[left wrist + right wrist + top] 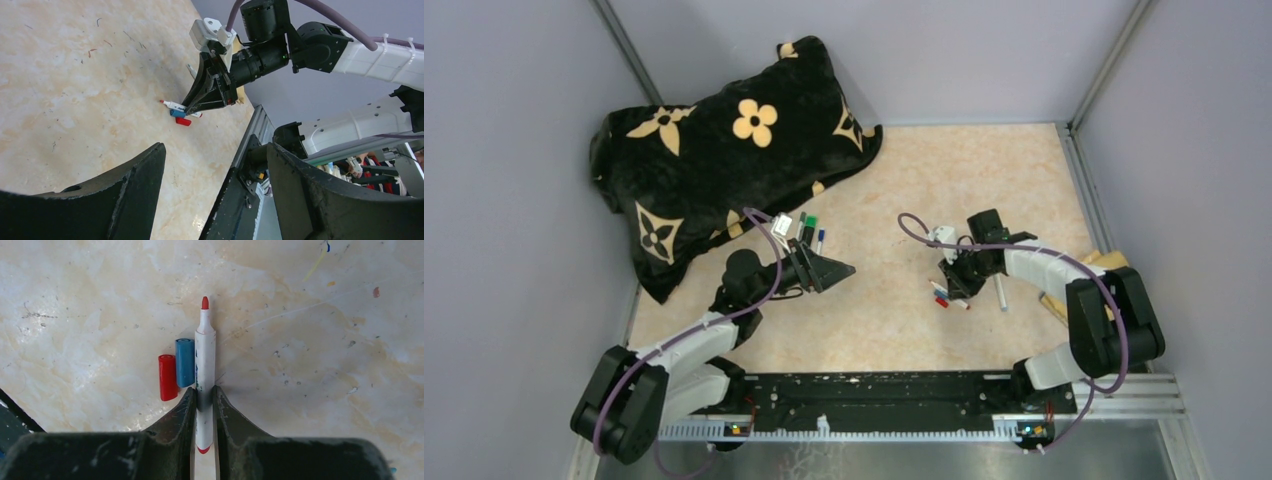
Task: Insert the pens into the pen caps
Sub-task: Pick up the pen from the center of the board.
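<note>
Right wrist view, nearest to me: the right gripper [204, 392] is clamping both dark fingers on the white barrel of a red-tipped pen [205, 347]. The pen is lying flat on the marbled table [310, 350] with its bare nib pointing away from the camera. Its red tail is poking out behind the fingers, which are leaving the stretch of barrel between them in view. Just left of the barrel a blue cap [184, 361] is lying alongside, touching or nearly so, I am not managing to tell which. A red cap [167, 376] is resting against the blue one's left side. In the left wrist view the left gripper [215, 150] is hanging over the table with its fingers spread wide and nothing between them; the frame edge is cropping both fingers. From the top view, a second white pen [1001, 293] is lying just right of the right gripper, its ends too small for me to read. Further back, beyond the left gripper, a cluster of pens [809, 228] with green and blue ends is sitting near the pillow's edge; the wrist and cable are covering part of it, so I am not counting them. A tan cardboard piece [1106, 262] is showing at the right edge, mostly hidden by the right arm. The black flowered pillow [724, 150] is filling the far left corner.
</note>
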### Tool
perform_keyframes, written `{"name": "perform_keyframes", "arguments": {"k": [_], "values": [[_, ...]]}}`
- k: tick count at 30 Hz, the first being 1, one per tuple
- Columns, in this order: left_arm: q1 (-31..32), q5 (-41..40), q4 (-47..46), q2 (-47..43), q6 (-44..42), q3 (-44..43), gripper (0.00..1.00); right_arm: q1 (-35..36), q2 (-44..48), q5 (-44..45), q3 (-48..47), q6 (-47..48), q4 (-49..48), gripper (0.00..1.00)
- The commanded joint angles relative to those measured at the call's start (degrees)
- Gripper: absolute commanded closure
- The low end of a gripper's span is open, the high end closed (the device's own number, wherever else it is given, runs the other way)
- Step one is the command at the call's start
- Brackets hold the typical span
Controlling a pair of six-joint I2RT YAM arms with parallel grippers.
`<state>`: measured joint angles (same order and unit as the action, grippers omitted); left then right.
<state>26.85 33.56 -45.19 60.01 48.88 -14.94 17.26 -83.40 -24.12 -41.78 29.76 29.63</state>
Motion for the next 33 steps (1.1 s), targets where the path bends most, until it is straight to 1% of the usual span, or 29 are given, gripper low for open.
{"name": "perform_keyframes", "arguments": {"k": [1,4,6,8,11,16,20,22,25,27,30,33], "values": [[0.1,1.5,-4.0,1.2,1.1,0.4,0.21,0.2,0.0,9.0,1.3,-1.2,-0.5,0.99],[0.7,1.9,-5.8,2.8,2.1,0.4,0.21,-0.9,0.0,14.2,1.6,-2.0,-2.1,0.99],[1.2,2.2,-7.3,4.4,2.9,0.4,0.21,-1.7,0.3,16.0,1.6,-2.3,-2.8,0.99],[2.0,2.1,-9.4,5.8,3.7,0.6,0.21,-2.6,0.9,15.8,1.5,-2.6,-2.9,1.00],[4.4,1.3,-12.8,8.3,4.8,0.8,0.21,-3.6,3.0,12.6,1.1,-2.8,-2.4,1.00],[10.8,-1.9,-20.3,14.8,6.5,-0.5,0.21,-5.4,7.9,4.5,0.3,-3.3,-1.9,1.00],[15.1,-4.7,-27.5,22.6,8.5,-3.8,0.20,-6.5,12.8,-0.7,-0.2,-3.7,-2.3,1.00],[16.3,-6.2,-32.5,27.0,10.3,-5.0,0.15,-7.0,15.2,-5.1,-0.8,-3.6,-2.6,1.00],[16.8,-8.0,-42.4,34.0,13.0,-7.0,0.02,-7.2,18.4,-12.0,-2.4,-3.7,-3.1,1.00],[17.2,-9.4,-46.8,37.1,13.9,-8.7,0.01,-7.2,19.7,-17.1,-3.9,-4.5,-3.5,1.00],[18.2,-11.2,-48.3,40.0,13.8,-11.6,0.01,-7.2,19.8,-25.2,-6.6,-7.3,-4.0,1.00],[19.5,-13.0,-47.0,41.2,12.4,-14.1,0.01,-7.2,18.7,-32.6,-8.4,-10.3,-4.8,1.00]]}}
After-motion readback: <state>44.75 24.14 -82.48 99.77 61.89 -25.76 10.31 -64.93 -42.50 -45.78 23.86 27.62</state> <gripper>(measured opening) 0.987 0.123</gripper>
